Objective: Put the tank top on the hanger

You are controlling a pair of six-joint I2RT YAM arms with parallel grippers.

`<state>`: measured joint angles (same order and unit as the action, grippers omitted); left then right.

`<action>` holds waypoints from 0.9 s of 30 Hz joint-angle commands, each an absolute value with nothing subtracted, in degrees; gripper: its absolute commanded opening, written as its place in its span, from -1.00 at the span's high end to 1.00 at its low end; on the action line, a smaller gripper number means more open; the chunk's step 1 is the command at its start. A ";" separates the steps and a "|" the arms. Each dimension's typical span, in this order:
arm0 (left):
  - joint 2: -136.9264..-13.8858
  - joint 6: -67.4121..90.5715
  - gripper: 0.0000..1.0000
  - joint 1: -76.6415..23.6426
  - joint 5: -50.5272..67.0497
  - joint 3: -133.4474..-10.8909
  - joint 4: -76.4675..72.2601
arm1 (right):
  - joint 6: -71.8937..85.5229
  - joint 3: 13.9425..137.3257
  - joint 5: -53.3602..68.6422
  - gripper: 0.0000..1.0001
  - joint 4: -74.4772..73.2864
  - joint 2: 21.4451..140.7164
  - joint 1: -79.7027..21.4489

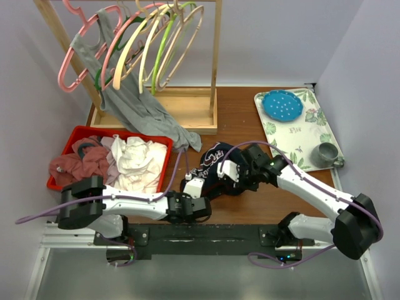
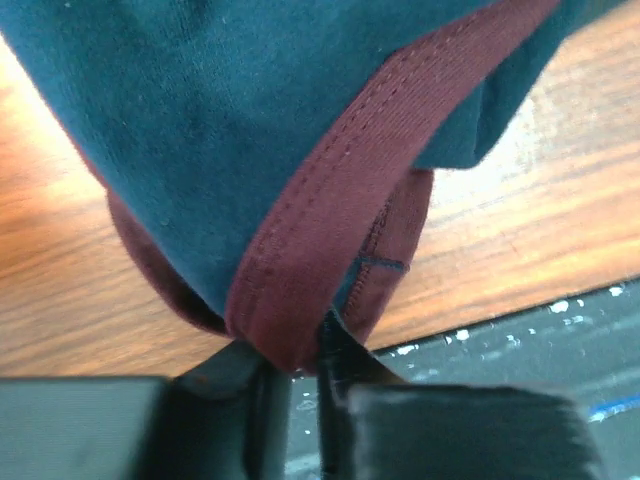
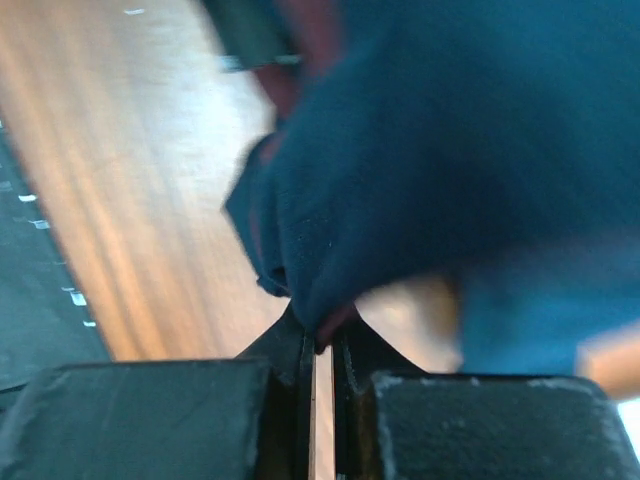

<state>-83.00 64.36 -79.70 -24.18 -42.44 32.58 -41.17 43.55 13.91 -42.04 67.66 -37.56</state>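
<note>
The dark navy tank top [image 1: 215, 154] lies bunched on the wooden table between my two arms. In the left wrist view my left gripper [image 2: 300, 360] is shut on its dark red trim [image 2: 330, 190], with navy cloth [image 2: 190, 120] above it. In the right wrist view my right gripper [image 3: 322, 338] is shut on a fold of the navy fabric [image 3: 420, 150]. From above, the left gripper [image 1: 197, 182] holds the near left of the bundle and the right gripper [image 1: 229, 169] holds its right side. The light tan hanger [image 1: 192, 44] hangs rightmost on the rack at the back.
A wooden rack [image 1: 215, 62] holds pink, yellow and green hangers, one carrying a grey tank top [image 1: 134, 106]. A red bin [image 1: 75, 134] of clothes sits at the left. At the right a floral tray [image 1: 312, 144] carries a blue plate [image 1: 282, 105] and a grey cup [image 1: 325, 154].
</note>
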 commanded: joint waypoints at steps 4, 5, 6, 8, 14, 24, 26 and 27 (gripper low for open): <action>-74.83 61.37 1.00 -81.04 -36.73 -53.33 44.82 | -44.90 59.30 1.06 1.00 -47.71 57.66 -32.80; -72.71 59.52 1.00 -81.04 -37.17 -54.39 45.00 | -45.35 61.85 1.05 1.00 -48.86 57.13 -31.74; -70.60 57.24 1.00 -81.04 -37.26 -55.54 44.48 | -45.79 67.62 1.23 1.00 -51.56 57.22 -30.51; -64.62 48.99 1.00 -81.04 -37.44 -59.75 41.77 | -46.49 73.36 1.67 1.00 -54.22 58.00 -27.34; -57.22 24.46 1.00 -81.03 -33.50 -79.16 31.75 | -44.74 95.15 -3.76 0.79 -55.63 59.49 -26.81; -69.96 8.27 1.00 -81.04 -24.52 -112.94 33.05 | -40.08 119.45 -12.91 0.33 -48.87 62.93 -26.11; -69.35 7.74 1.00 -80.95 -26.18 -111.37 32.00 | -40.43 115.43 -13.18 0.31 -48.61 61.88 -25.93; -68.65 8.00 1.00 -80.95 -27.84 -107.79 31.38 | -40.43 113.49 -13.36 0.31 -48.43 61.35 -25.84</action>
<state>-68.18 13.17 -80.77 -26.63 -111.53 31.97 -41.15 118.17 -8.36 -49.47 61.14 -26.52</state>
